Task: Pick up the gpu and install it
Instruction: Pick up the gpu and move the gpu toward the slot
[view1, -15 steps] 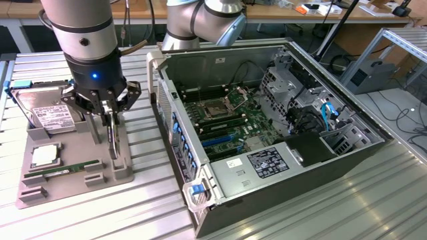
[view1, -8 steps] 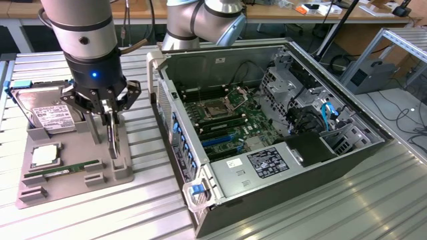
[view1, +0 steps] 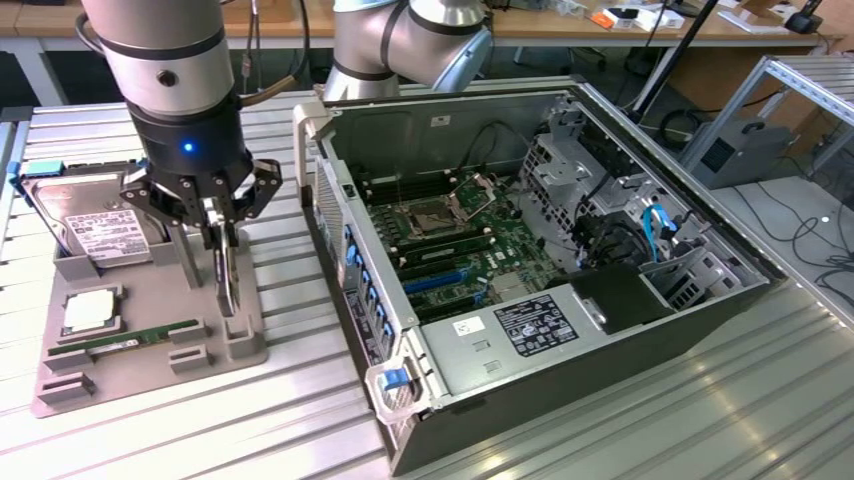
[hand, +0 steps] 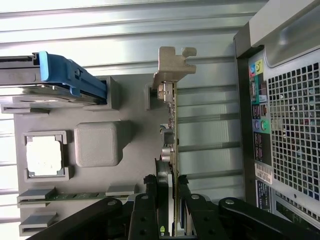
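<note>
Standing edge-on between the jaws, the gpu (hand: 173, 145) is clamped by the gripper (view1: 218, 222), whose fingers (hand: 149, 205) are closed narrowly against both faces of the dark board. The card's pale metal bracket (hand: 172, 65) is seen at the end farthest from the jaws. Directly beneath the jaws, a grey holder tray (view1: 147, 372) is laid on the slatted table (view1: 294, 420); whether the card's lower edge is seated in it cannot be told. Beside the jaws, toward the exterior view's left, a hard drive (view1: 94, 225), a processor chip (view1: 90, 312) and a RAM stick (view1: 134, 338) are kept in the tray. On the jaws' other side, an opened computer case (view1: 400, 395) is placed
</note>
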